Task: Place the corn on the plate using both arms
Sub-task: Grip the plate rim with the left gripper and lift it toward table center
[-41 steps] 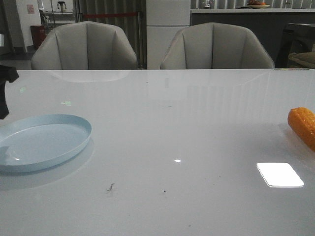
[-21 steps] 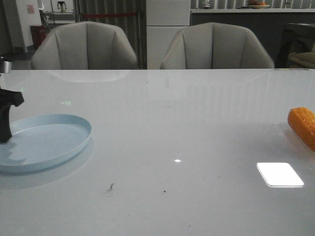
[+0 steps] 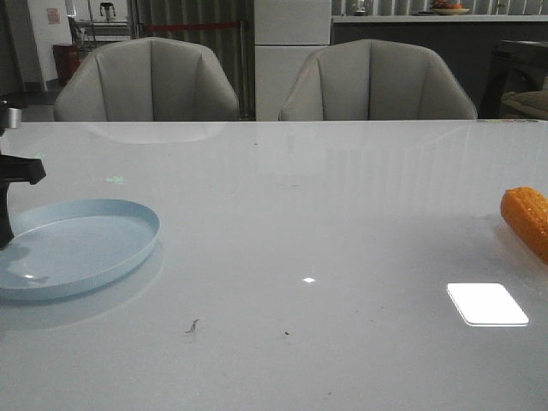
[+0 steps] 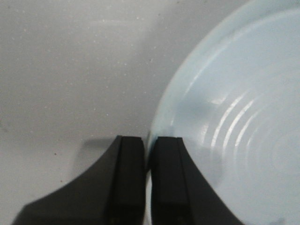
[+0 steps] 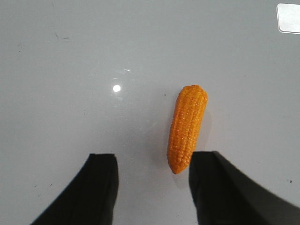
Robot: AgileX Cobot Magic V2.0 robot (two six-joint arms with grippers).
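The pale blue plate (image 3: pixel 86 248) lies at the table's front left. My left gripper (image 3: pixel 5 231) shows as a black part at the view's left edge, over the plate's left rim. In the left wrist view the gripper (image 4: pixel 147 140) has its jaws nearly together, with the plate's (image 4: pixel 234 117) rim between them. The orange corn (image 3: pixel 527 218) lies on the table at the far right, cut by the frame edge. In the right wrist view my right gripper (image 5: pixel 152 157) is open above the table. The corn's (image 5: pixel 187 126) pointed end lies just inside one finger (image 5: pixel 220 187).
Two grey chairs (image 3: pixel 150 81) (image 3: pixel 377 81) stand behind the table's far edge. A flat white rectangular piece lies on the glossy white table near the corn. Small dark specks (image 3: pixel 193 325) mark the front middle.
My left gripper has come down from above the plate's left side to its rim. The plate and the corn have stayed put.
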